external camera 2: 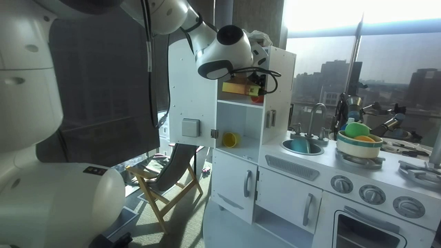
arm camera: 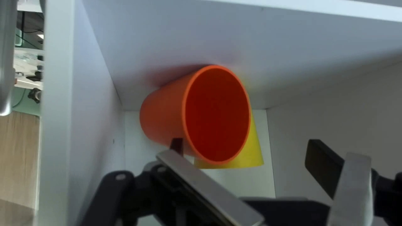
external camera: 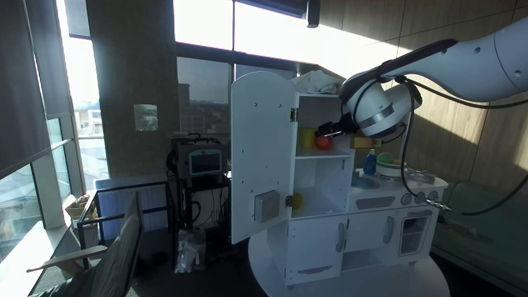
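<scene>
Wrist view: shows both fingers spread wide. Just ahead of them, has an orange cup lying on its side, with its mouth turned toward them; cannot tell whether touching the nearer finger. Behind that cup, farther from the fingers, shows a yellow cup.

In an exterior view, catches the fingers at the upper compartment of a white play kitchen, near the orange cup, with a tall door open beside them.

In an exterior view, mostly hides the fingers behind the robot wrist; well below them, shows a second yellow cup.
</scene>
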You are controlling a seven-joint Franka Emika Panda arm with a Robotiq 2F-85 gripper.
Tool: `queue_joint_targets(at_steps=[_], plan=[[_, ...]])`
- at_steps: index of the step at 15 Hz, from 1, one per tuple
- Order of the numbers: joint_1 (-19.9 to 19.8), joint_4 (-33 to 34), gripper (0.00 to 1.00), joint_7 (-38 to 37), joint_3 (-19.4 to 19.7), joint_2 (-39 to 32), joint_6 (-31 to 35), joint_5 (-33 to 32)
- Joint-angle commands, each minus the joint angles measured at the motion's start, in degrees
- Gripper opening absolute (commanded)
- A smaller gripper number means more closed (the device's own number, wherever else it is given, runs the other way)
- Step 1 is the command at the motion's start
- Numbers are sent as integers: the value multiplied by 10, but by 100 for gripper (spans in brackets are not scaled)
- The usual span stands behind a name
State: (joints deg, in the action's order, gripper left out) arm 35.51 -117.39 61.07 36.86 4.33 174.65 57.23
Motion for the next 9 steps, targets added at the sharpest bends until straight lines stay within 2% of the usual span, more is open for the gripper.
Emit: queue_joint_targets(at_steps=[1, 9], plan=[[-5, 52, 100, -2, 12, -56, 11, 23], [-6, 31, 100, 18, 6, -58, 26, 17]])
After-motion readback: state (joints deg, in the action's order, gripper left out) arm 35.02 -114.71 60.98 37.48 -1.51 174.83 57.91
